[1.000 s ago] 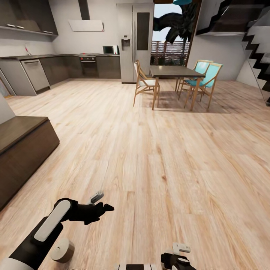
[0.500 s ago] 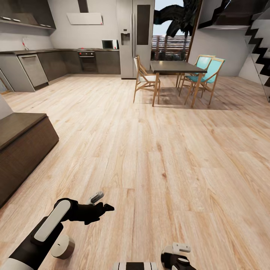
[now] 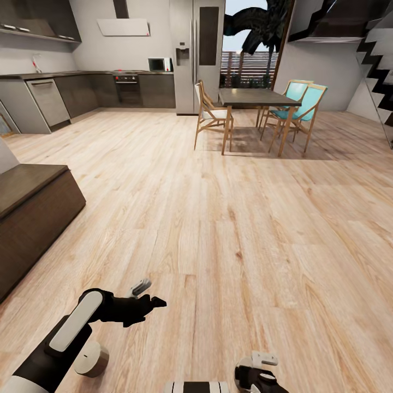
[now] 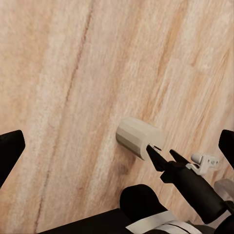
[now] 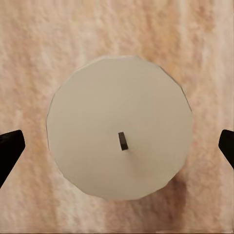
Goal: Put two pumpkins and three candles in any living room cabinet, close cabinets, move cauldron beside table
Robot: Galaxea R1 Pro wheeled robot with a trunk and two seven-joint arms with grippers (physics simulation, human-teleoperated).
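Right claw [image 5: 117,146] hangs wide open straight above a candle [image 5: 119,126] on the floor [image 3: 245,218], gripping nothing. Left claw [image 4: 117,146] gapes empty too, near another candle [image 4: 139,136].

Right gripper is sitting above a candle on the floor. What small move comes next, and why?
Probably lower the right gripper straight down, then close. In the right wrist view the candle stands upright on the wooden floor, wick facing the camera, centred between the two open fingertips, which are apart from it on both sides.
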